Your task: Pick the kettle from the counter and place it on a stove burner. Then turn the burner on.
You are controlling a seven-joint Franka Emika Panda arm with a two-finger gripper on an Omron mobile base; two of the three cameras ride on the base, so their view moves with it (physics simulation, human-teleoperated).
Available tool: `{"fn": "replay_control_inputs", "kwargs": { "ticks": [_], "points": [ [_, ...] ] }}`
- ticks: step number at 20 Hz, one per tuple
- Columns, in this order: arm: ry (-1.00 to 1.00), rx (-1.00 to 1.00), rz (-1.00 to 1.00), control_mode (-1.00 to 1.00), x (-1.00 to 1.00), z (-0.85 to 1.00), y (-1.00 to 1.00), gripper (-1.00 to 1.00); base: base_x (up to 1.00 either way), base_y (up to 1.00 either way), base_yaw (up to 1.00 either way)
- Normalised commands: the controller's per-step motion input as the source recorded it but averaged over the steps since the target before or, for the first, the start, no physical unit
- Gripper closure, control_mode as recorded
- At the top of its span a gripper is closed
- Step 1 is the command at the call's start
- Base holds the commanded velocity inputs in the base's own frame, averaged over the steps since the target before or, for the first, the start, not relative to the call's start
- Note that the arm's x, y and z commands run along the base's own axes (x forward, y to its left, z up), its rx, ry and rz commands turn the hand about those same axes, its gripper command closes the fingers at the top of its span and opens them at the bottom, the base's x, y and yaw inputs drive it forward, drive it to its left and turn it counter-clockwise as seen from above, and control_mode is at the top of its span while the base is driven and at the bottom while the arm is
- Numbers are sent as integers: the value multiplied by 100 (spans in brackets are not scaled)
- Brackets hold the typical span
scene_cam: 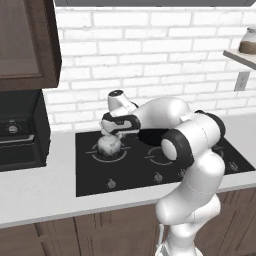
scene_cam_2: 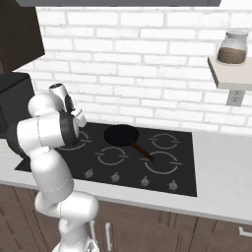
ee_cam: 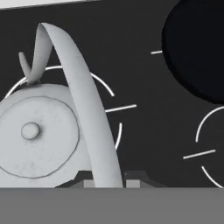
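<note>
the claw (ee_cam: 109, 177) is closed on the arched handle (ee_cam: 83, 96) of the kettle (scene_cam: 109, 145), its two tips pinching the band near its base in the hand view. the kettle is on or just above a burner ring (scene_cam: 108, 153) at the left of the cooktop (scene_cam: 90, 175), left of the frying pan (scene_cam_2: 121, 134); whether its base rests on the glass cannot be told.

risks from here:
- release before the base is seated: the kettle may drop and rock or tip.
- grip low on one side of the handle: the body may hang tilted and land on its edge.
- kettle sits off-centre in the ring in the hand view: it may end partly outside the burner.
- withdrawal upward: a tip may snag the handle and drag the kettle.
- the knobs (scene_cam: 111, 184) lie along the front edge of the cooktop, toward the desk (scene_cam: 40, 190); picking the wrong one would heat another ring.
</note>
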Motion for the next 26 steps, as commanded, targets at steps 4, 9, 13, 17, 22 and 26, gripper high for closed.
{"fn": "replay_control_inputs", "kwargs": {
  "ticks": [4, 9, 13, 17, 22, 26],
  "points": [
    [0, 0, -12, -100, 6, 0, 0, 100, 0, 0, 0],
    [0, 0, -5, -100, 0, -26, 5, 100, 0, 0, 0],
    [0, 0, -3, -100, 0, -53, 6, 100, 0, 0, 0],
    [-9, 0, -2, -100, -3, -24, 12, 100, 0, 0, 0],
    [-15, -1, 0, -100, -19, 7, 3, 100, 0, 0, 0],
    [-17, -2, -2, -100, 0, 0, 0, 100, 0, 0, 0]
  ]
}}
